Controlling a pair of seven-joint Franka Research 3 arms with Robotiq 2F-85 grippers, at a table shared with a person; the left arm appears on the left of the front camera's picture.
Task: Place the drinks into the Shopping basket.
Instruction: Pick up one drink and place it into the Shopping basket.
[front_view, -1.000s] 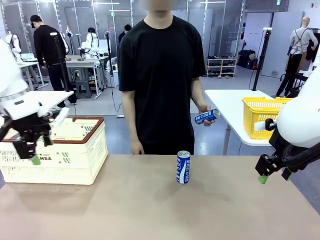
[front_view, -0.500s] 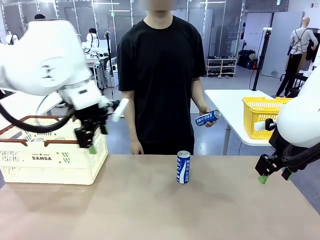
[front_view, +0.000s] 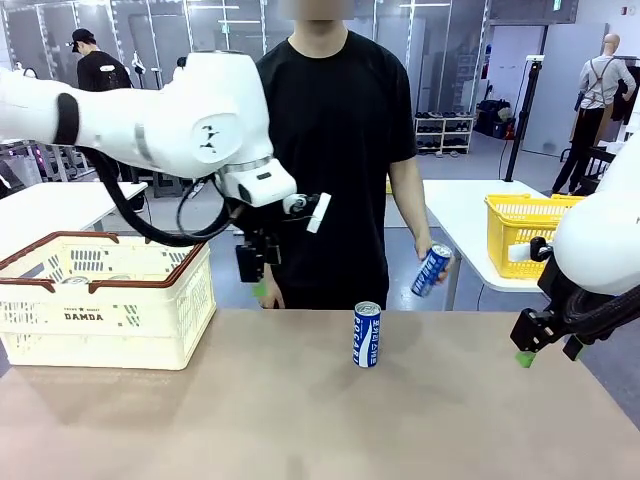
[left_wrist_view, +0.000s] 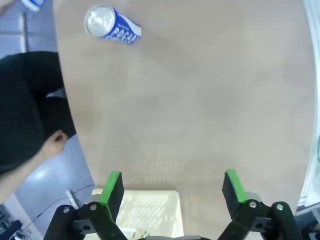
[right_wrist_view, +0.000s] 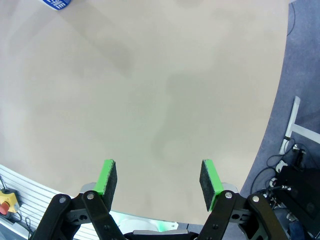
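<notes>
My left pincer (left_wrist_view: 172, 185) hangs wide open and empty above the surface (front_view: 300, 420), between the Shopping basket (front_view: 110, 318) and a blue can (front_view: 367, 334) standing upright mid-surface. My right pincer (right_wrist_view: 157, 177) is partly open, holding nothing, near the right edge. The person's hand (front_view: 446, 262) holds a second blue can (front_view: 427, 278) beyond the far edge.

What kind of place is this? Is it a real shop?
Probably a robot lab, not a shop: a white robot arm reaches over a work table, and the Shopping basket and blue can look like practice props.
</notes>
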